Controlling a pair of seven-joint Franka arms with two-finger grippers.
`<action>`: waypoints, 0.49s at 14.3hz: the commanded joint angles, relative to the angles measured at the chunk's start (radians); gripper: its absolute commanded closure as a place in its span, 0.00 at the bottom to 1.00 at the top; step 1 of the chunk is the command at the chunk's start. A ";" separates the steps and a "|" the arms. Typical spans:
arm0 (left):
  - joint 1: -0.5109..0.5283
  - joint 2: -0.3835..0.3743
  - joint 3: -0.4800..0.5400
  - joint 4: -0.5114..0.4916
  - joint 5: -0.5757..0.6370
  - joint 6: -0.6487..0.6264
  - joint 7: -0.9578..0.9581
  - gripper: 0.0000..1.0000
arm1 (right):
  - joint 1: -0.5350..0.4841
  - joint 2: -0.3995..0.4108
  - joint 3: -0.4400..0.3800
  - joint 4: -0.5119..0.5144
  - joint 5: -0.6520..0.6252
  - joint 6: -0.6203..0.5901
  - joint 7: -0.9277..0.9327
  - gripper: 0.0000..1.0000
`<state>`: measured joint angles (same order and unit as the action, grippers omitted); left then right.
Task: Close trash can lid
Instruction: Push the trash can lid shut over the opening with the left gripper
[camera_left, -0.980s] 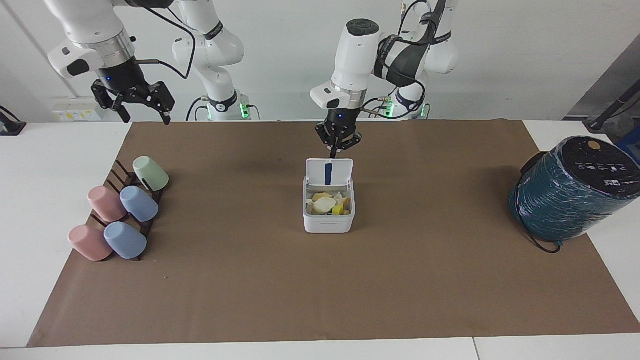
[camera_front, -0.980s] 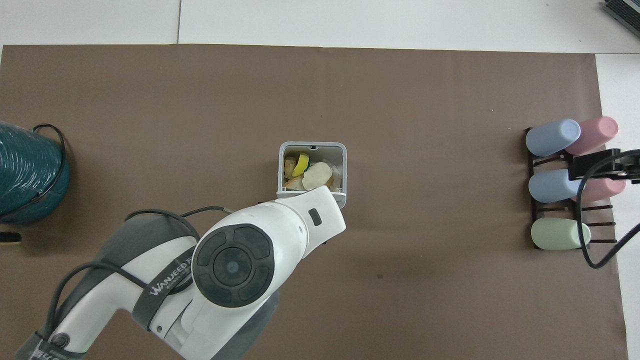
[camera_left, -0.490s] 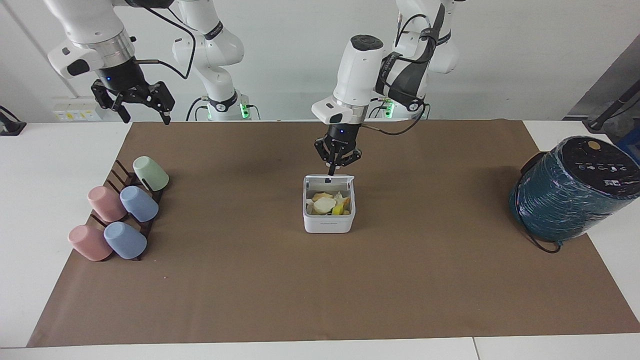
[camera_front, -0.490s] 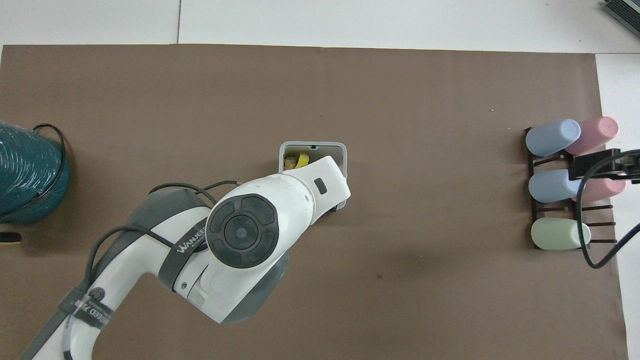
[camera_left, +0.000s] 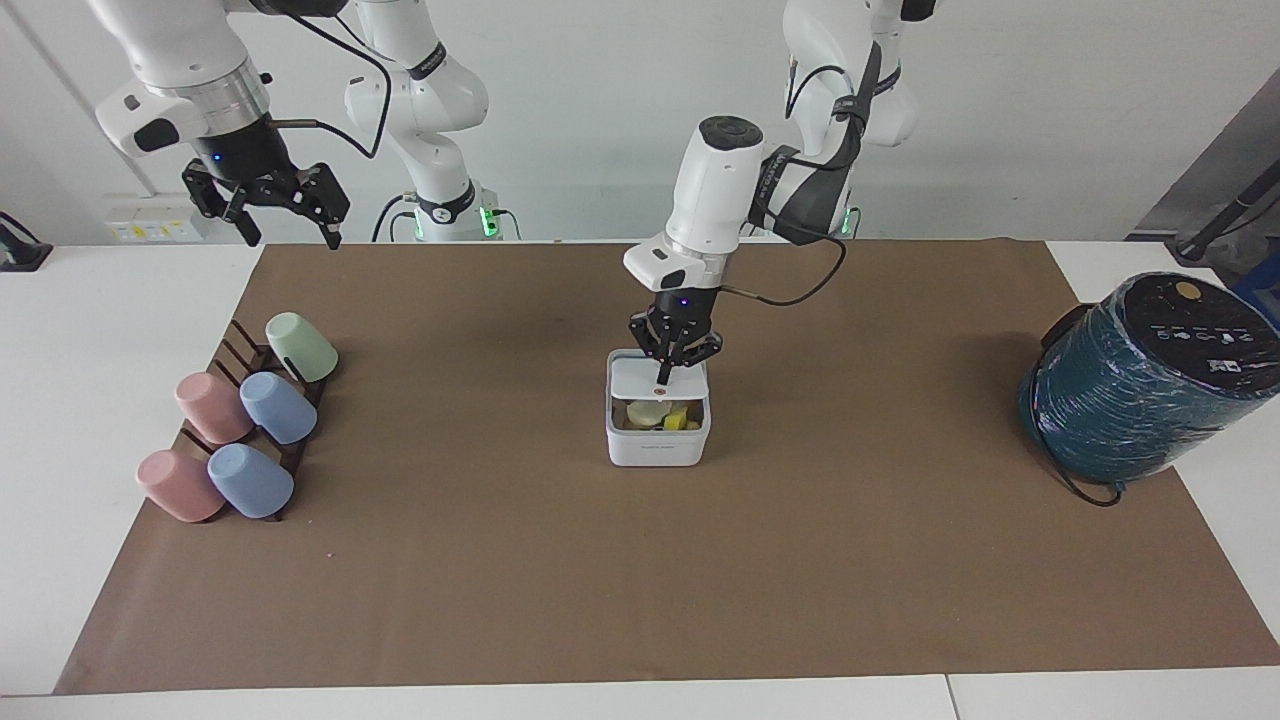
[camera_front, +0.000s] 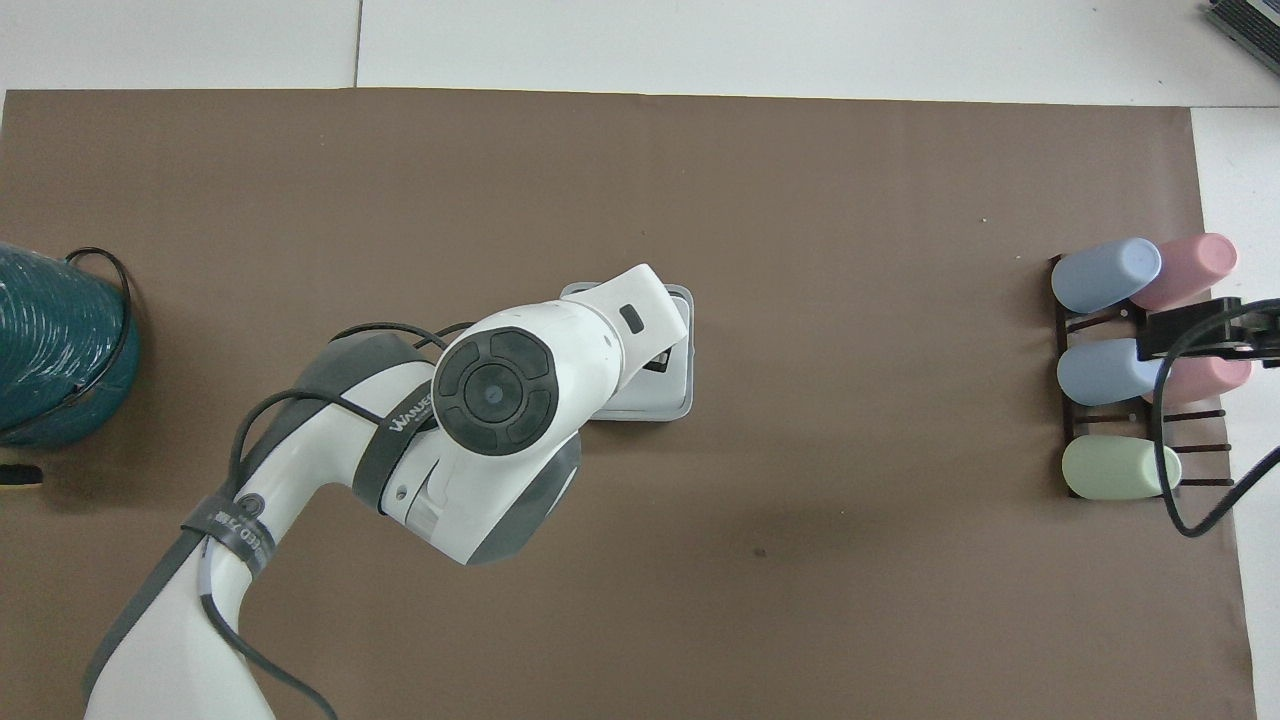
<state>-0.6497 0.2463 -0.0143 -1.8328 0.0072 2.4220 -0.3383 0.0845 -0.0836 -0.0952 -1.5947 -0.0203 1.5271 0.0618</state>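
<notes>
Fingers (camera_left: 662, 378) of left gripper (camera_left: 668, 374) pinched together on the half-down lid (camera_left: 645, 380); off-centre push could slide the trash can (camera_left: 658, 443); right gripper (camera_left: 268, 205) waits, spread.

Bright, even light falls from above, leaving only soft, faint shadows on the table (camera_left: 500, 600). Both views are sharp, without glare. The nearest arm perhaps looks slightly soft in the overhead view.

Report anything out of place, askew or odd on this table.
The lid of the trash can is only partly down, with scraps showing under its raised edge; the left hand is on it. The right hand waits over the table's edge. Nothing spilled.
</notes>
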 joint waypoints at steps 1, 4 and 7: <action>0.002 0.077 0.000 0.050 0.010 0.031 -0.018 1.00 | -0.006 -0.018 0.000 -0.010 0.020 -0.016 -0.023 0.00; 0.002 0.111 0.000 0.052 0.016 0.036 -0.018 1.00 | -0.006 -0.018 0.000 -0.010 0.020 -0.016 -0.022 0.00; -0.002 0.093 0.002 0.053 0.019 -0.039 -0.018 1.00 | -0.006 -0.018 0.002 -0.010 0.020 -0.016 -0.022 0.00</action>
<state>-0.6492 0.3141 -0.0148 -1.7911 0.0072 2.4345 -0.3396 0.0845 -0.0836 -0.0952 -1.5947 -0.0203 1.5271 0.0618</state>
